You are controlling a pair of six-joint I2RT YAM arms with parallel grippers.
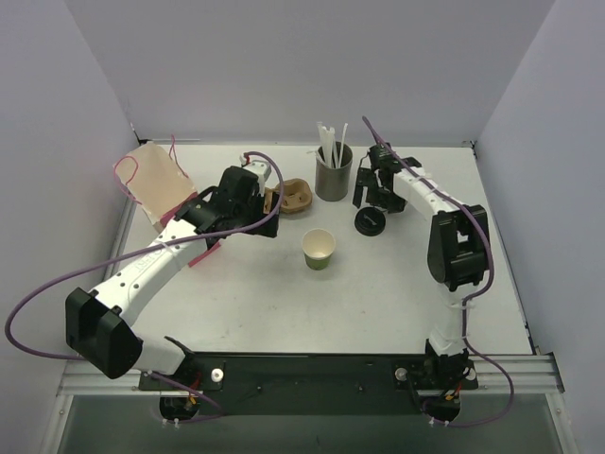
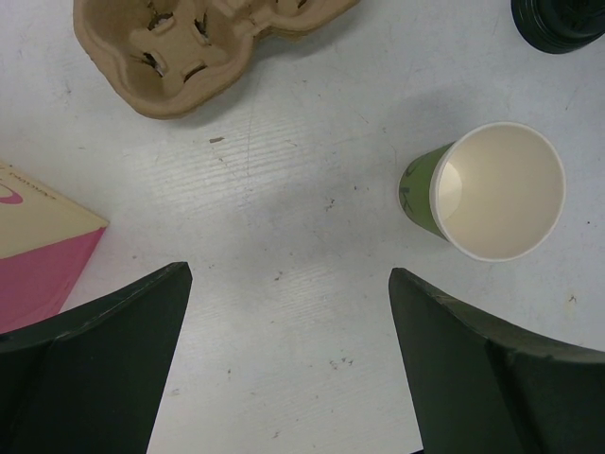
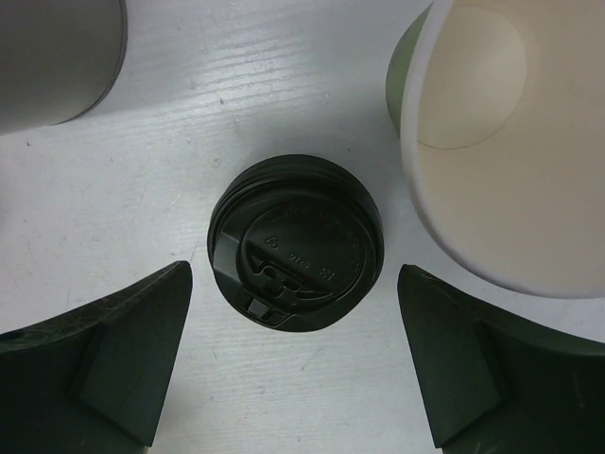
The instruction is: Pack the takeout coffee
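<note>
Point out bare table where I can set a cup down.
Bare: the wide near strip between the green cup and the arm bases. Crowded: the back middle, where carrier, straw holder and black lid cluster.

An open green cup (image 1: 319,250) with a cream inside stood mid-table (image 1: 284,312). Beyond it stood a grey tube of white straws (image 1: 333,177). Left of that lay a brown cardboard carrier (image 1: 297,197), and a tan-and-pink bag (image 1: 156,180) sat far left.

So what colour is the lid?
The lid is black; the right wrist view shows it best.
</note>
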